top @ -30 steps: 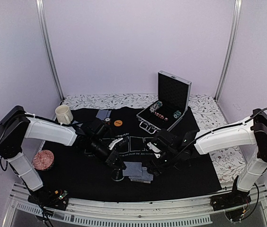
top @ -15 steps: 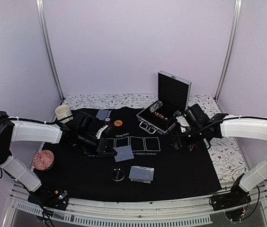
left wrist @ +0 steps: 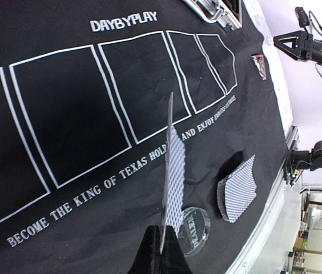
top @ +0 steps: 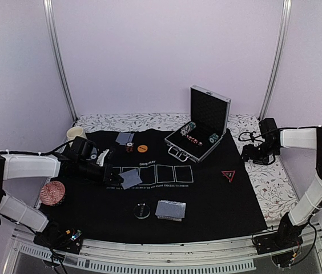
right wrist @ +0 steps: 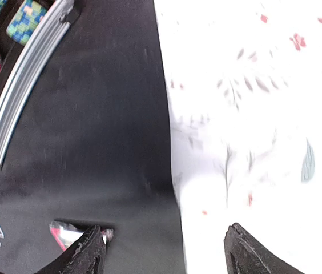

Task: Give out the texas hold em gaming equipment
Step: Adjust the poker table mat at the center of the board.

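My left gripper (top: 114, 174) is shut on a grey-blue-backed playing card (top: 131, 178) and holds it just above the black mat, over the printed boxes. In the left wrist view the card (left wrist: 171, 171) stands edge-on between the shut fingertips (left wrist: 161, 251). The card deck (top: 170, 209) and the clear dealer disc (top: 142, 211) lie near the front, and both show in the left wrist view, deck (left wrist: 238, 188) and disc (left wrist: 195, 228). The red-edged triangle marker (top: 228, 175) lies on the mat. My right gripper (top: 252, 154) is open and empty over the mat's right edge (right wrist: 164, 251).
The open silver case (top: 198, 137) with chips stands at the back. Two cards (top: 125, 137), an orange disc (top: 143, 148) and a chip stack (top: 129, 146) lie at the back left. A cream mug (top: 75, 134) and a pink patterned disc (top: 52, 193) sit on the left.
My left arm has drawn back to the left with one card taken from the deck. My right arm has swung far right, and the triangle marker now lies on the mat.
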Controlling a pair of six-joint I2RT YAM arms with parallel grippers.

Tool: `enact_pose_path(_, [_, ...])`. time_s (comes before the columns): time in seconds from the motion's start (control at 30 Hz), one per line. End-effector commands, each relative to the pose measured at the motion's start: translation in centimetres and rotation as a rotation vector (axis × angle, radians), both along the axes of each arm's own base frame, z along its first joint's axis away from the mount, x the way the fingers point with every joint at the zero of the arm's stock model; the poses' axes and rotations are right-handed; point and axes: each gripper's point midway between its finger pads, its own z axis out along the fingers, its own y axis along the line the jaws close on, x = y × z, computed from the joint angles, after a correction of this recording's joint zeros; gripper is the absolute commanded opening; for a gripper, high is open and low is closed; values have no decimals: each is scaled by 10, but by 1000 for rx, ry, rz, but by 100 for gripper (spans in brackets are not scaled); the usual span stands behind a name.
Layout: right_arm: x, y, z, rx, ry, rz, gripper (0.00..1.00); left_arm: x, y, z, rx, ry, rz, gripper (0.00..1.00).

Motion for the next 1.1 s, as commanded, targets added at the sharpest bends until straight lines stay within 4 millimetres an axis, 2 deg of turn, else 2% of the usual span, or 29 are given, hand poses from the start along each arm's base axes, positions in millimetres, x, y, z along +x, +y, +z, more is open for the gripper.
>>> enact_pose_path(0.0, [30,3,-11,-1,-9,46,73,7,12,2,10,-36,55,0])
enact_pose_path(0.1, [37,-4,-26,-10,13,37,70,8,20,4,16,-52,78,0])
enact_pose_path(0.23, [38,4,-38,41,43,68,64,11,27,7,18,-70,100,0])
enact_pose_path(0.33, [35,19,-37,124,47,108,51,12,29,7,18,-69,101,0])
enact_pose_path(0.4, [32,25,-34,158,42,121,48,13,29,9,19,-74,97,0])
enact_pose_path(0.53, [27,29,-31,187,44,125,40,16,32,11,25,-87,108,0])
enact_pose_path(0.63, [24,29,-31,193,50,122,27,16,34,10,29,-87,115,0])
enact_pose_path(0.77, [23,17,-32,150,49,85,6,16,36,8,37,-82,123,0])
enact_pose_path(1.07, [20,-18,-39,-6,71,-1,3,18,46,-3,82,-73,155,0])
